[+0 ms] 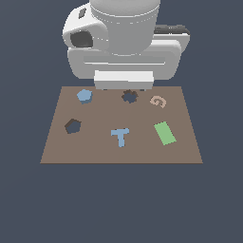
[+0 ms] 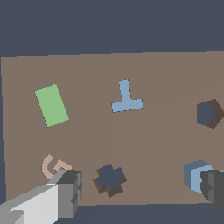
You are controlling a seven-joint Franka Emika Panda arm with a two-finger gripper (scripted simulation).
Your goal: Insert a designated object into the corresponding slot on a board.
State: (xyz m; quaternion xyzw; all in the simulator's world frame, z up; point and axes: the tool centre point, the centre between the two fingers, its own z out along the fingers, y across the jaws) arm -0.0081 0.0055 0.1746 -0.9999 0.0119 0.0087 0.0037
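Near the board's [image 1: 142, 152] far edge, toward the exterior view's left corner, lies the blue pentagon [image 1: 85, 96], apart from the pentagonal slot [image 1: 72, 126]. Fingers [image 2: 70, 192] spread wide, released, one finger just beside the pentagon.

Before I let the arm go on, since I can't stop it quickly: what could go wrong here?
1. The blue pentagon block sits beside one finger, not between the open fingers, so closing now could miss or push it.
2. The gear-shaped hole lies near the plain pentagonal hole; the block might go to the wrong one.
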